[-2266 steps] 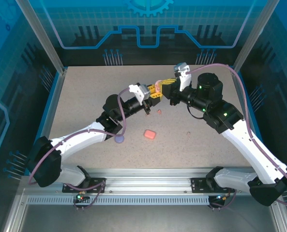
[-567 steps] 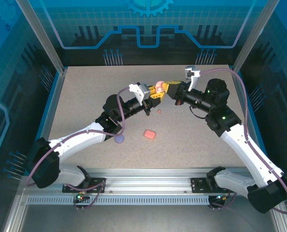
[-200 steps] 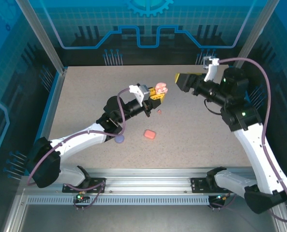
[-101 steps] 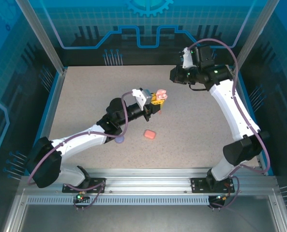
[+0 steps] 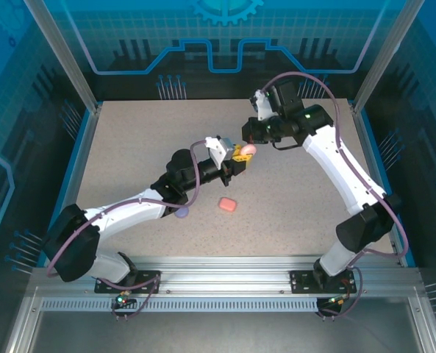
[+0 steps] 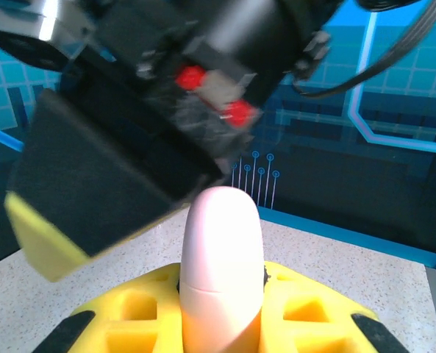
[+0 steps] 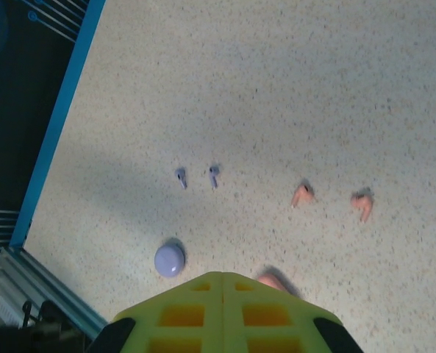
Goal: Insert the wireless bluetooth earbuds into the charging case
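Top view: L arm has the pale pink case in its jaws, lifted off the counter, well up-right of the lavender case. R arm hangs its jaws right over the held case. Coral case lies just right of the lavender one.

L wrist: jaws clamp the pink case, upright. R arm's finger is just above-left; contact, can't tell.

R wrist: R jaws pinched together, nothing btwn them. Lavender buds lie just beyond the lavender case, pinkish buds further right of it. Stems seem approx toward the jaws, too small to be sure. R arm looks the free one to fetch them.
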